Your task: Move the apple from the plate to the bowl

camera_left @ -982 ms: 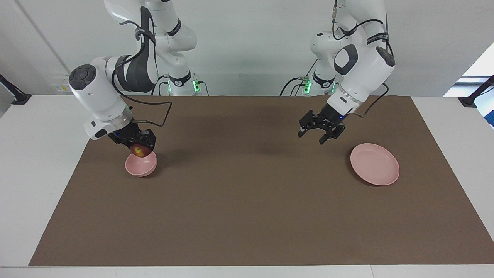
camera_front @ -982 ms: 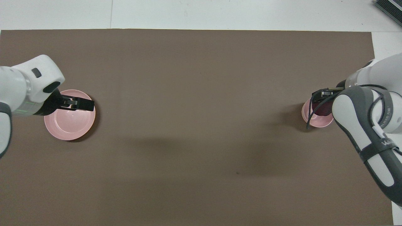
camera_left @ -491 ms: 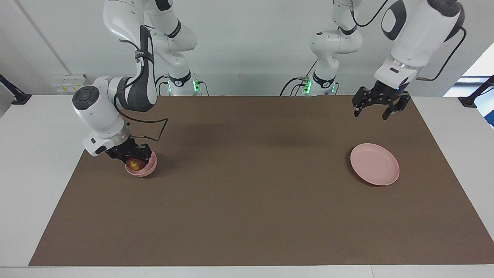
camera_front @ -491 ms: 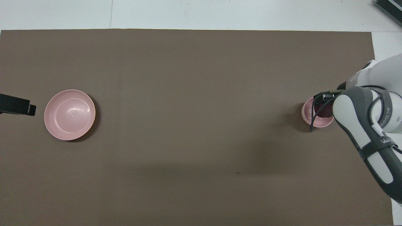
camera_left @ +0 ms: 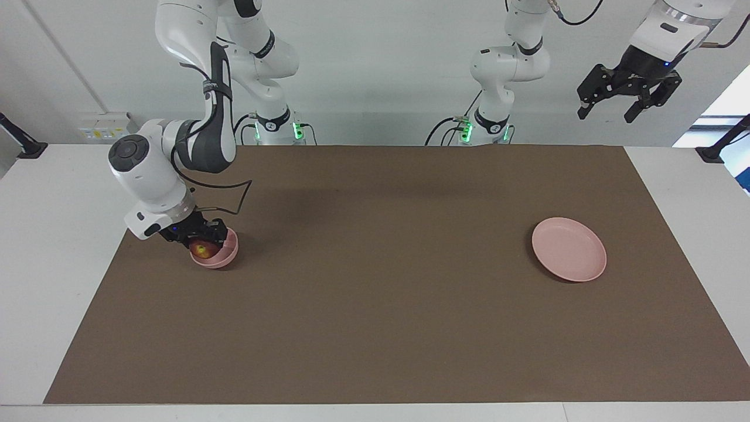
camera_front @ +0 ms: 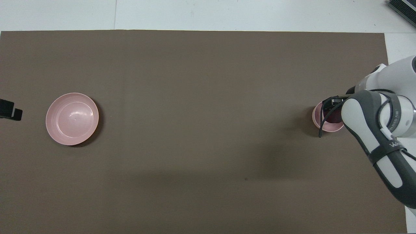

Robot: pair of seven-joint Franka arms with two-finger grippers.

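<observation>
At the lower left of the facing view, my right gripper [camera_left: 202, 239] is down inside the bowl [camera_left: 221, 255], still clamped on the apple [camera_left: 202, 250]. A second ago the apple hung just above the rim; it has since come down into the bowl, and I judge it is at or very near the bottom, though I cannot tell whether it rests there yet. In the overhead view the same spot sits at the middle right of the frame, where the bowl [camera_front: 318, 121] is half hidden under my right arm and only a dark sliver of apple [camera_front: 334, 116] shows.

My left gripper [camera_left: 628, 97] has climbed away over the same second: it was well above the table near the plate [camera_left: 569, 249], and now it hangs high in the upper right of the facing view, above the counter's [camera_left: 375, 328] edge, fingers apart and holding nothing. Only its dark tip [camera_front: 9, 112] shows at the left edge of the overhead frame. That arm is out of the job and waiting.

The plate lies bare at the middle right of the facing view, so the carry is done. What remains, as I read it, is to release the apple and lift my right gripper straight up without nudging the bowl.
</observation>
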